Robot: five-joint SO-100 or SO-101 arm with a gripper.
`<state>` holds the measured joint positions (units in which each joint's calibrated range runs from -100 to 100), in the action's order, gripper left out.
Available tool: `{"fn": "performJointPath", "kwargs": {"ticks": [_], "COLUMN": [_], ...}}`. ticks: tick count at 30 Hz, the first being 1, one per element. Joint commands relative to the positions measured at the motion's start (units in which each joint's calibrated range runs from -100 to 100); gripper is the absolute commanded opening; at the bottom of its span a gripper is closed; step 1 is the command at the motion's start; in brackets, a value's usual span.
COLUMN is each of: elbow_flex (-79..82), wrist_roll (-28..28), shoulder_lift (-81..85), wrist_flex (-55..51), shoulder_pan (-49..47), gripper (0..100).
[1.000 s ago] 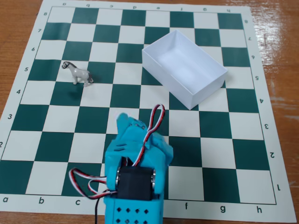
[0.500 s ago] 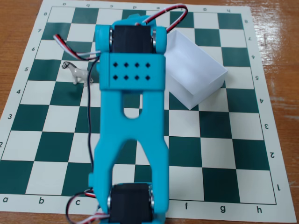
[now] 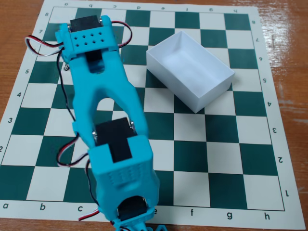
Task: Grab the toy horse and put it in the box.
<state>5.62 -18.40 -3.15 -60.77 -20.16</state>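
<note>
The white box (image 3: 210, 94) stands open and empty on the right half of the chessboard, turned at an angle. My cyan arm reaches from the bottom edge up to the top left. The gripper (image 3: 85, 45) points down at a slant there, and its fingers are hidden under its own cyan housing and black motor. A tiny grey-dark bit (image 3: 66, 68) peeks out at the arm's left edge. I cannot tell whether it is the toy horse. No horse shows clearly anywhere else.
A green and white chessboard mat (image 3: 226, 163) lies on a wooden table (image 3: 288, 29). Red, white and black cables (image 3: 38, 45) loop beside the wrist and lower down at the arm's left side (image 3: 67, 156).
</note>
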Motion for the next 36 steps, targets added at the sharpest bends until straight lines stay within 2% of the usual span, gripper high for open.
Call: {"fn": "performJointPath", "kwargs": {"ticks": [1,21,30,36], "elbow_flex": [-4.85,-29.34,-30.7,-30.34], "wrist_roll": [-0.77,-0.28,-0.63,-0.63], "shoulder_lift": [-5.79,-31.98,-34.82,-34.11], "wrist_flex": [1.72,2.71,2.88,2.13], "shoulder_pan": [-2.19,-4.48,-4.55,-4.34], "gripper": [29,29,0,0]}}
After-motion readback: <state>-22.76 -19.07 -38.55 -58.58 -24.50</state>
